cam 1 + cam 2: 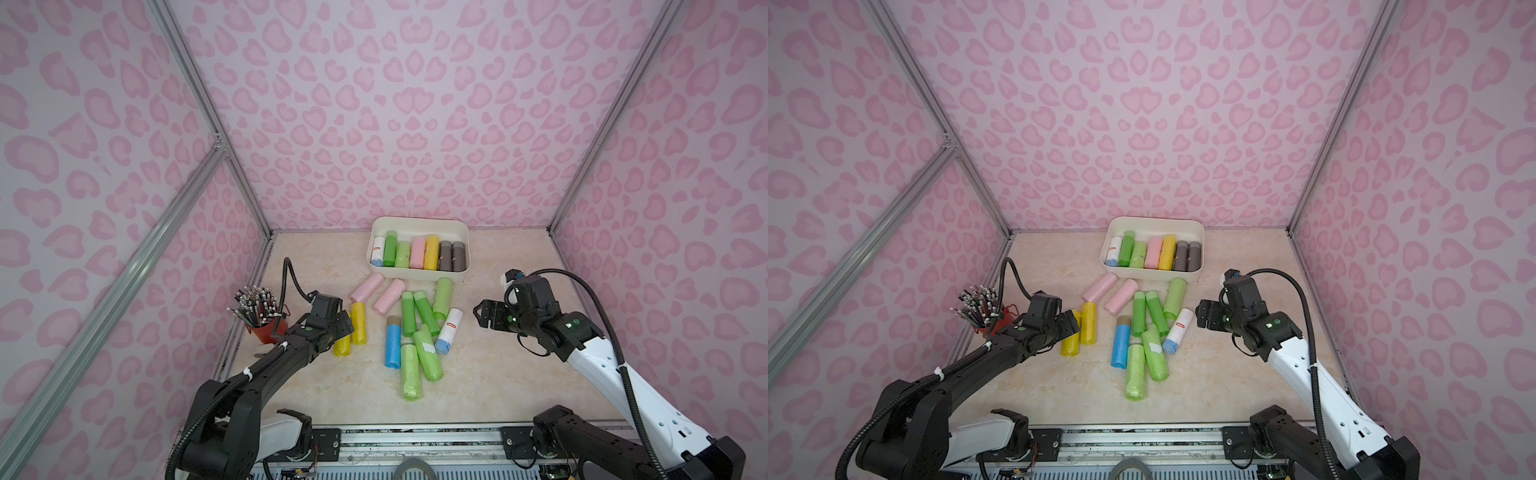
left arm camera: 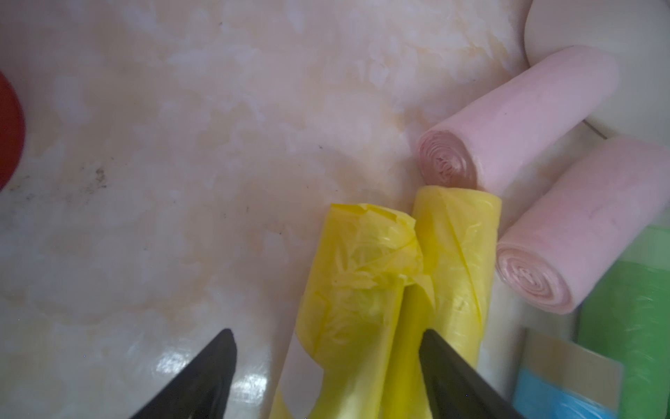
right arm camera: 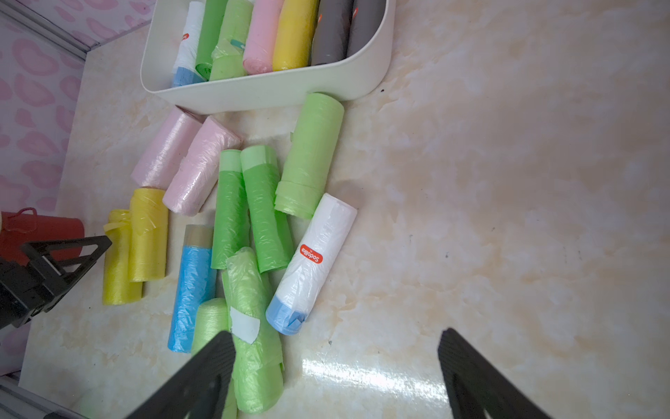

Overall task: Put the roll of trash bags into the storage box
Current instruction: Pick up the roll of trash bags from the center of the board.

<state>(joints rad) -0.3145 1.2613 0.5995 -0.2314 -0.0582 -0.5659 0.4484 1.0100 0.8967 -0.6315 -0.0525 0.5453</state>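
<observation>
Several rolls of trash bags lie loose on the marble table in front of the cream-white storage box (image 1: 419, 221) (image 1: 1154, 220) (image 3: 275, 90), which holds a row of rolls. My left gripper (image 1: 347, 328) (image 2: 326, 332) is low over two yellow rolls lying side by side. Its jaws straddle the crumpled-ended yellow roll (image 2: 348, 290) (image 1: 343, 348). One finger sits in the crease beside the second yellow roll (image 2: 460, 254), and a gap shows at the other finger. My right gripper (image 1: 478, 315) (image 3: 335, 332) hangs open and empty above the table, right of the pile.
A red cup of pencils (image 1: 266, 328) stands just left of my left arm. Two pink rolls (image 2: 525, 109) lie just beyond the yellow ones. Green rolls (image 1: 424, 311), a blue roll (image 1: 392, 345) and a white roll (image 1: 448, 330) crowd the middle.
</observation>
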